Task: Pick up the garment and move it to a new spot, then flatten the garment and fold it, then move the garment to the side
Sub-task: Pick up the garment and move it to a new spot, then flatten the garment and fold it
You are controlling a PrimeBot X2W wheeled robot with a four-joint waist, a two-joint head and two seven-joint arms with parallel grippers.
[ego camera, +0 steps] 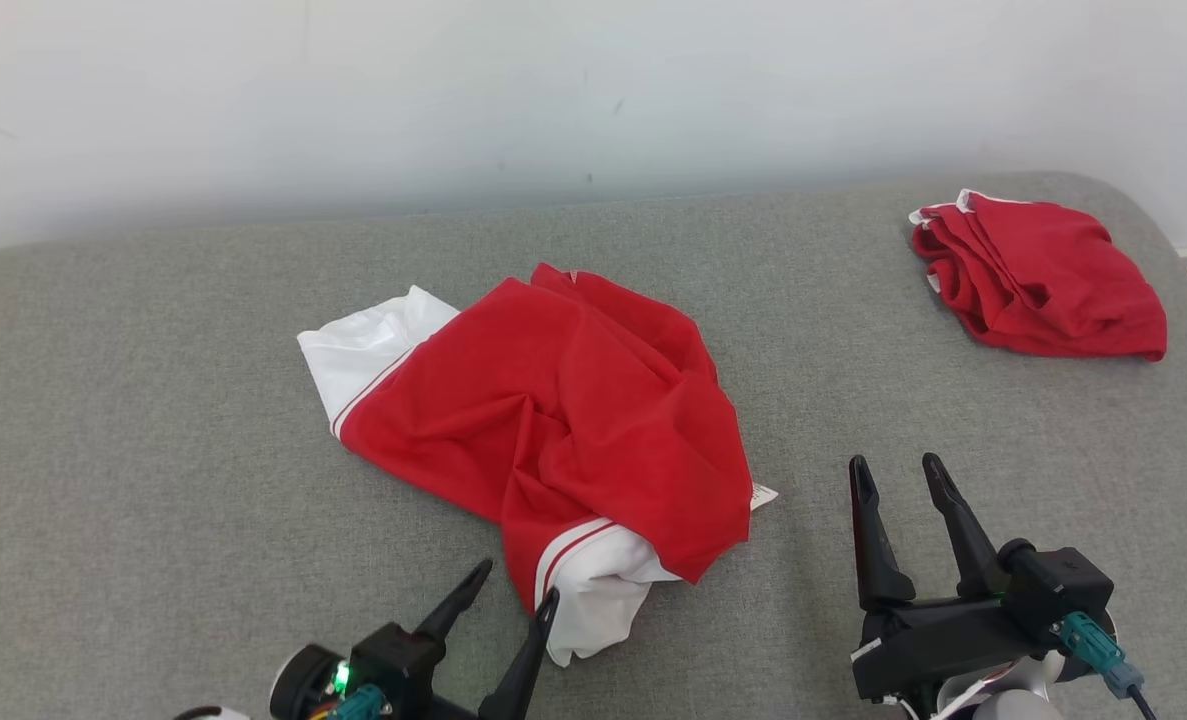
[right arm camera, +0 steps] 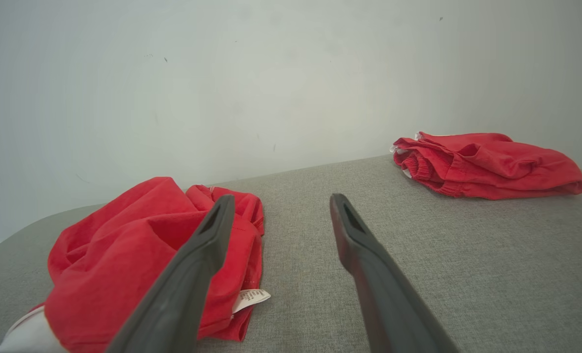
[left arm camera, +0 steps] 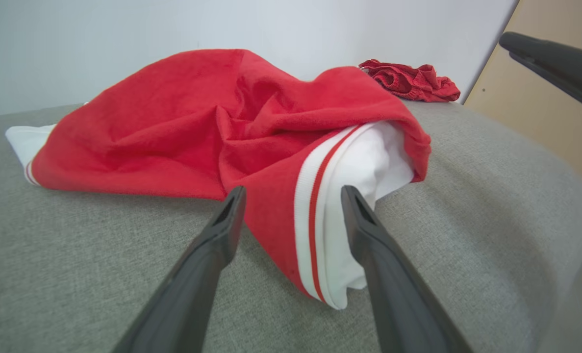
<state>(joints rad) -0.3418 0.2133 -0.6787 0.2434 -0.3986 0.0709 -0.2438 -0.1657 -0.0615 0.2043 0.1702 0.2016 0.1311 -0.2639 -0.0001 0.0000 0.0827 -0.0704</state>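
The red garment (ego camera: 553, 400) with white banded sleeves lay crumpled near the middle of the grey padded worktop (ego camera: 153, 450), with one white sleeve toward the left and the other toward the near edge. The left hand (ego camera: 515, 585) stood wide open at that near sleeve and held nothing. In its wrist view the fingers straddled the striped cuff, though I could not tell whether they touched it. The right hand (ego camera: 893, 468) was wide open too and held nothing, over bare worktop just right of the garment, near its small white label (ego camera: 764, 495). A second red garment (ego camera: 1038, 275) lay bunched at the far right corner, well apart, close to the rounded edge. Bare grey surface spread to the left and between the two garments. A pale wall (ego camera: 453, 90) ran along the far edge
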